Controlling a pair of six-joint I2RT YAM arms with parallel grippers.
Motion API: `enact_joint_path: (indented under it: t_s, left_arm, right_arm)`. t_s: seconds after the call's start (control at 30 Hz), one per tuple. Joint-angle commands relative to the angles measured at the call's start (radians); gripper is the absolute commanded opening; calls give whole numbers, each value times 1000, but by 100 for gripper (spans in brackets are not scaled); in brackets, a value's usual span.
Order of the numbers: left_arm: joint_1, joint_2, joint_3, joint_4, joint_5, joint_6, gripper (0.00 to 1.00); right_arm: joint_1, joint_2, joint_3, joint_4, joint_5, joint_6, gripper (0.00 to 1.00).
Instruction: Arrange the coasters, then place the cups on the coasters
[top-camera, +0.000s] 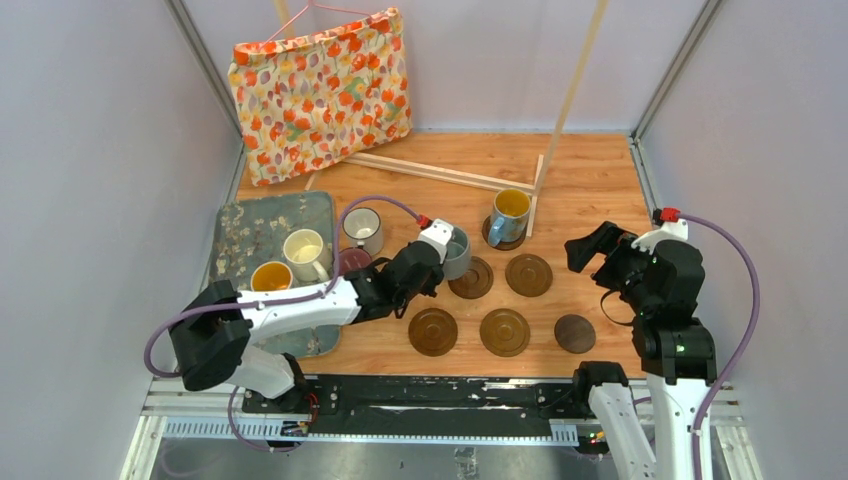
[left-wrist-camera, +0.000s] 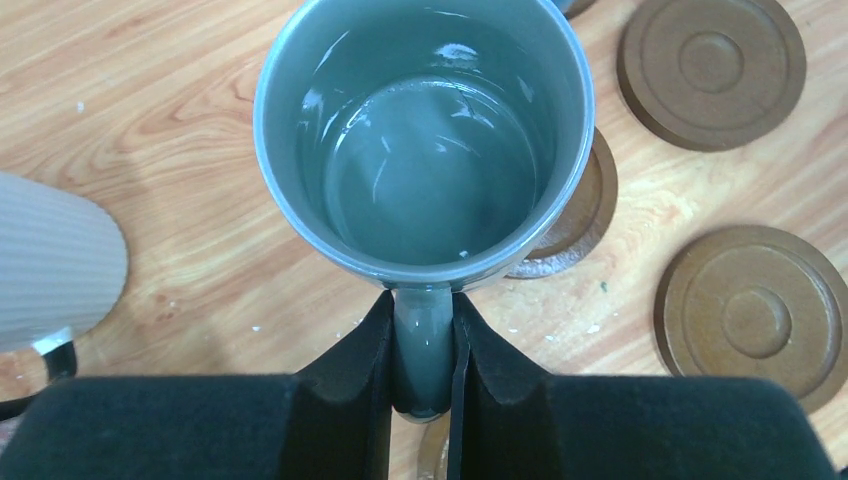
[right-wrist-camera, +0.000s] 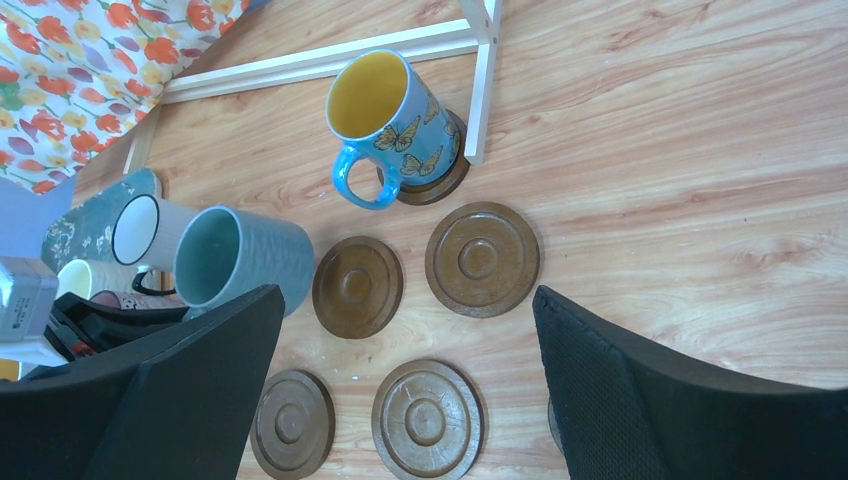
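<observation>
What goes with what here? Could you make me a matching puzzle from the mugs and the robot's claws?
1. blue butterfly-printed ceramic mug, yellow inside
2. grey-blue ceramic mug
3. cream ceramic mug
4. right claw

A. wide open, empty
B. on the grey floral rectangular mat
C. on a round dark-brown coaster
D. handle pinched in the left claw

Pairs: 1-C, 2-D, 3-B, 4-A

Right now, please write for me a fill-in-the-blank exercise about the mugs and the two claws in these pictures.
1. The left claw is shut on the ____ of the grey-blue mug.
2. The right claw is ____ and holds nothing.
3. The blue butterfly mug, standing on a coaster, is ____ inside.
Missing words: handle; open; yellow.
</observation>
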Motion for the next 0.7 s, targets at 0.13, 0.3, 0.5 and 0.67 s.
enact_joint_path:
  t_s: [0.13, 0.3, 0.5, 0.67]
  left_arm:
    - [-34, 67, 51, 136, 87, 3, 0]
    - [-66, 124, 82, 148, 89, 13, 0]
    - [-91, 165, 111, 149, 78, 17, 0]
    - [-96, 185, 125, 151, 70, 17, 0]
  right_arm:
    - [15, -18, -14, 24, -10, 2, 100]
    - [15, -28, -20, 23, -9, 1, 100]
    - [15, -37, -20, 23, -10, 1, 100]
    - [15, -37, -20, 22, -11, -1, 100]
